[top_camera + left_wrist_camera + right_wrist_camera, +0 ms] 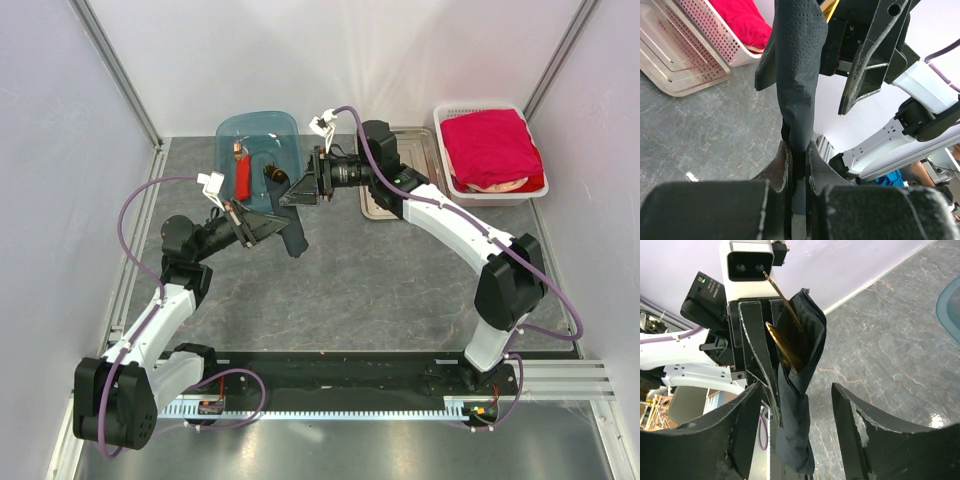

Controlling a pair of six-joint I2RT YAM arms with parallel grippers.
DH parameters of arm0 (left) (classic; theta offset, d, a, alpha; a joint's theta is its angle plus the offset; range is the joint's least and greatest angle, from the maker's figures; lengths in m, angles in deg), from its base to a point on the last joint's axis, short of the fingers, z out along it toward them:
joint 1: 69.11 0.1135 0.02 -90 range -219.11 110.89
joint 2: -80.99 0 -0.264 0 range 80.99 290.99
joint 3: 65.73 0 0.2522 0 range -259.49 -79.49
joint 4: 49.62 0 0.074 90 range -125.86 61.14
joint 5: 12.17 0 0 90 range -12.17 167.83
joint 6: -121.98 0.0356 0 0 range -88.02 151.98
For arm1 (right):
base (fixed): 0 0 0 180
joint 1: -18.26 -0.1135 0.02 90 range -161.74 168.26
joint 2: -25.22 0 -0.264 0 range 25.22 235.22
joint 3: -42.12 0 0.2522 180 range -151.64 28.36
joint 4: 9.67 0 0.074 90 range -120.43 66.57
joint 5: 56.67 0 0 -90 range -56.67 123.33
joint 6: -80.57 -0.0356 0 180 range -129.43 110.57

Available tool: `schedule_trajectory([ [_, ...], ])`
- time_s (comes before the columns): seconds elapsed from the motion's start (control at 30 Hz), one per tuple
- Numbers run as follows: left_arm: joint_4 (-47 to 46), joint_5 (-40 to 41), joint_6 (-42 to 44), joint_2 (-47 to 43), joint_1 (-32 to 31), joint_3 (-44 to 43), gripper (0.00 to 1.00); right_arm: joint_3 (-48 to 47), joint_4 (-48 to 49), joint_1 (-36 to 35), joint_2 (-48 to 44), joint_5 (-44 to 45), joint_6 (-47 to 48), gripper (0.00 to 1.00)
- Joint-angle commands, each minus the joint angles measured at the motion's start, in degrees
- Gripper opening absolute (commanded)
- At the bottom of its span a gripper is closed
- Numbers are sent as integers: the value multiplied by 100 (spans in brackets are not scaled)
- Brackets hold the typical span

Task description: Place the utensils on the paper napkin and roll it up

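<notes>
The black paper napkin (797, 75) is rolled into a tube and held off the table. My left gripper (796, 150) is shut on its lower part. In the right wrist view, gold utensils (785, 345) stick out of the upper end of the napkin (797, 410). My right gripper (796, 395) is open, one finger on each side of the roll; the right-hand finger stands clear of it. From above, the left gripper (268, 226) and right gripper (292, 195) meet at the dark roll (295, 238) near the table's middle.
A blue tub (258, 135) at the back holds a red roll with gold ends sticking out. A steel tray (400, 205) lies behind the right arm. A white basket (448, 170) with a red cloth (490, 145) stands at the back right.
</notes>
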Motion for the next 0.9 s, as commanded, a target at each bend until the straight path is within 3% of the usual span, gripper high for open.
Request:
schedule_trajectory([
  [0.0,-327,47,51,-54,-10,-228,2,302,73,28,-288,-48,94,66],
  [0.3,-468,91,-11,60,-10,-263,2,1481,986,28,-728,-277,-644,58],
  [0.37,-477,100,-20,86,-10,-246,2,1507,1048,28,-728,-294,-679,43],
  [0.47,-477,144,-46,104,-10,-246,2,1481,1259,28,-676,-373,-881,32],
  [0.5,-477,161,-38,122,-10,-255,2,1481,1364,20,-667,-391,-899,24],
  [0.53,-477,161,-46,130,-10,-281,2,1481,1391,19,-675,-391,-899,0],
  [0.67,-477,170,-64,174,-10,-334,2,1507,1374,11,-658,-400,-908,0],
  [0.7,-485,188,-64,174,-2,-342,2,1507,1304,11,-649,-383,-873,18],
  [0.8,-512,214,-99,218,-2,-378,2,1569,1136,11,-701,-304,-750,55],
  [0.87,-538,240,-143,253,-2,-395,2,1639,1145,2,-719,-312,-758,58],
])
